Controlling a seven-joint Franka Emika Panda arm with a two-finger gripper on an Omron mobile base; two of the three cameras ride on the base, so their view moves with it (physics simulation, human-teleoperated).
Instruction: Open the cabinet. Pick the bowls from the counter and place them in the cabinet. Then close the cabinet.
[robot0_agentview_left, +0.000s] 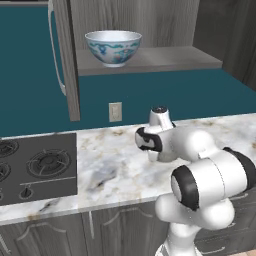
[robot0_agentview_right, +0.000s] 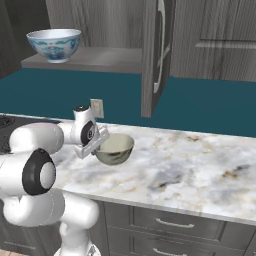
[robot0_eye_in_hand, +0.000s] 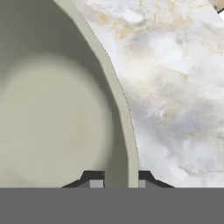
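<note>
Looking over the arm from the left base view, the cabinet (robot0_agentview_left: 145, 30) stands open, its door (robot0_agentview_left: 65, 55) swung out toward the camera with a slim metal handle along its edge, and the white floral bowl (robot0_agentview_left: 113, 47) sits upright on the cabinet's floor, toward the left. Below, the marble worktop (robot0_agentview_left: 115, 160) runs beside the black cooktop (robot0_agentview_left: 37, 165), an outlet (robot0_agentview_left: 115, 111) is set in the teal wall, and the white arm covers the right part of the slab. In the right base view the same floral bowl (robot0_agentview_right: 54, 45) rests at the left of the cabinet's floor, the open door (robot0_agentview_right: 156, 55) hangs edge-on, and the second door (robot0_agentview_right: 220, 40) is open too. The cream-olive bowl (robot0_agentview_right: 115, 148) stands upright on the worktop (robot0_agentview_right: 190, 165) just beside the end effector (robot0_agentview_right: 100, 145), which comes down at the bowl's left rim. An outlet (robot0_agentview_right: 97, 108) shows behind the wrist, and drawers (robot0_agentview_right: 170, 222) line the lower cabinets. In the hand view the cream-olive bowl (robot0_eye_in_hand: 52, 113) spreads across the left, its rim (robot0_eye_in_hand: 122, 127) running down between the two dark fingertips (robot0_eye_in_hand: 94, 178), one inside the bowl and one outside over the veined worktop (robot0_eye_in_hand: 175, 87); the end effector (robot0_eye_in_hand: 118, 180) is clamped on that rim.
</note>
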